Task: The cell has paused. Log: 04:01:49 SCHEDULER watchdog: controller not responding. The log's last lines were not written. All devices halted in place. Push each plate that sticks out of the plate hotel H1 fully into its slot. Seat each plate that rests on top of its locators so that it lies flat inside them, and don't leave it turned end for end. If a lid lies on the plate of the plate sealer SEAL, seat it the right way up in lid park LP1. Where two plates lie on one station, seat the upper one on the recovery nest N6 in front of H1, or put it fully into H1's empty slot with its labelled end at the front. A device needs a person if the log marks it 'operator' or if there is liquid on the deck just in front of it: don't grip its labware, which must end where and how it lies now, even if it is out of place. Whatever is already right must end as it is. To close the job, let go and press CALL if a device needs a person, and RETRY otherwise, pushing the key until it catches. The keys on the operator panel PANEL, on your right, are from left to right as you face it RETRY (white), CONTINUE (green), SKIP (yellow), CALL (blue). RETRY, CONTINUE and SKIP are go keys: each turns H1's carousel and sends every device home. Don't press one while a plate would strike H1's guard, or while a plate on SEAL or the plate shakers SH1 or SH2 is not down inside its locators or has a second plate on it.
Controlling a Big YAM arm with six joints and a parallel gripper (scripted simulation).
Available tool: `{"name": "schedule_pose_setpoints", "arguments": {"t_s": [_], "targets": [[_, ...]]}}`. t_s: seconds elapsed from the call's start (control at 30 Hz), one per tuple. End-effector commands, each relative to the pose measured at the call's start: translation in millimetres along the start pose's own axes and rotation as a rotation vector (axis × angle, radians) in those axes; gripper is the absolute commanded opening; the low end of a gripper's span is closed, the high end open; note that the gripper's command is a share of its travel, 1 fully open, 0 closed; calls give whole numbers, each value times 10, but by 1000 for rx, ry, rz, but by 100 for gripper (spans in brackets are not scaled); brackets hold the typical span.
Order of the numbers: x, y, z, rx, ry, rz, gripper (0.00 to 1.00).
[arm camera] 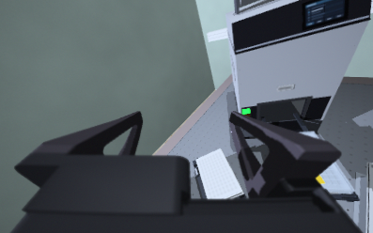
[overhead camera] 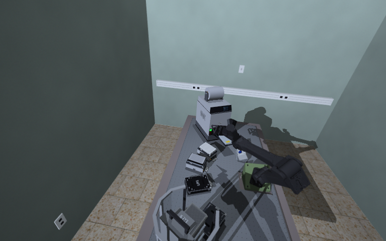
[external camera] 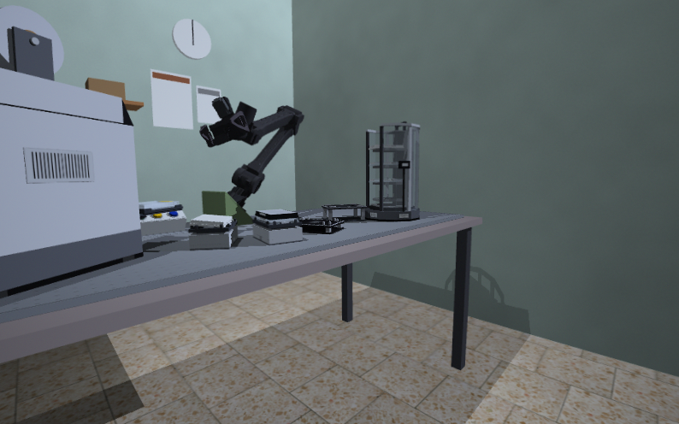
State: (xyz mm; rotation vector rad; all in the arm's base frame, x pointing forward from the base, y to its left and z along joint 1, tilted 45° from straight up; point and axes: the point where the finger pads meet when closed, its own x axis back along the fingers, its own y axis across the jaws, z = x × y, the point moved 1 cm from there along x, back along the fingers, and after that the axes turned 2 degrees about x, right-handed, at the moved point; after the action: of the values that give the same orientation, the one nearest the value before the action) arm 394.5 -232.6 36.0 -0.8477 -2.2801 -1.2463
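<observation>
Plate sealer SEAL stands just ahead of the end effector, fingers spread wide apart, gripping nothing, above the bench.

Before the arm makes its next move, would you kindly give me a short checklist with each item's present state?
1. End effector open and holding nothing: ok.
2. Arm raised above the deck labware in the exterior view: ok.
3. Plate on the sealer tray seated flat: cannot tell.
4. Plates on the two shakers down inside locators: cannot tell.
5. Plates sticking out of the plate hotel: cannot tell.
6. Liquid on the deck before any device: cannot tell.
</observation>
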Motion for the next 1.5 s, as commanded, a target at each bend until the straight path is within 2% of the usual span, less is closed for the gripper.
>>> {"name": "schedule_pose_setpoints", "arguments": {"t_s": [0.0, 0.53, 0.57, 0.7, 0.97, 1.03, 1.1, 1.3, 1.47], "targets": [[-5, 21, -39, 0, -7, -4, 100], [-5, 21, -39, 0, -7, -4, 100], [-132, 231, -129, 47, 4, -27, 100], [-208, 223, 53, 139, 94, 5, 100], [-218, 221, 236, 318, 286, 49, 100], [-202, 221, 324, 360, 337, 54, 100], [-202, 221, 324, 360, 337, 54, 100], [-138, 234, 482, 485, 493, 57, 100], [-29, 260, 629, 582, 627, 43, 100]]}}
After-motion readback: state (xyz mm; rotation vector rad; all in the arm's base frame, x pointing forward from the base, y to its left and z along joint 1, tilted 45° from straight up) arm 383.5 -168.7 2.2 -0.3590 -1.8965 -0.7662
